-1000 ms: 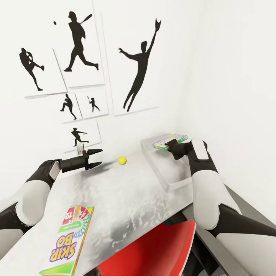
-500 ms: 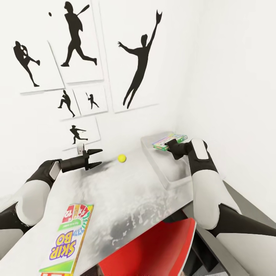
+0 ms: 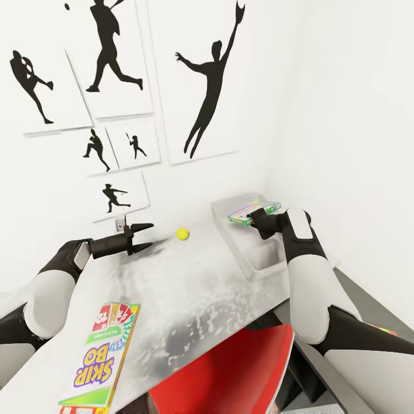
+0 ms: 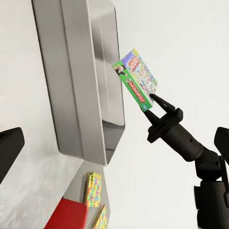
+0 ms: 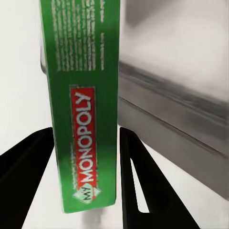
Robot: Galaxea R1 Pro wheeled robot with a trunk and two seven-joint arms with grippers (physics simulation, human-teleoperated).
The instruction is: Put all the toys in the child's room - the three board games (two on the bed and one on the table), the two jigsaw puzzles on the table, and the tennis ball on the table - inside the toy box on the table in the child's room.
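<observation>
A green-edged Monopoly board game hangs over the far end of the light grey toy box, near the wall corner. My right gripper is shut on its edge, and in the right wrist view the box sits between both fingers. The left wrist view shows the same box just beyond the toy box rim. The tennis ball lies on the table between the grippers. My left gripper stands open and empty, left of the ball. A Skip-Bo board game lies at the near left.
A red chair is tucked under the table's near edge. The lower dark grey cabinet top runs along the right wall, with two jigsaw puzzles lying on it. Baseball silhouettes hang on the wall behind the table.
The head view has shifted, so the wall pictures sit higher and further left. Both arms, the ball and the boxes keep their places.
</observation>
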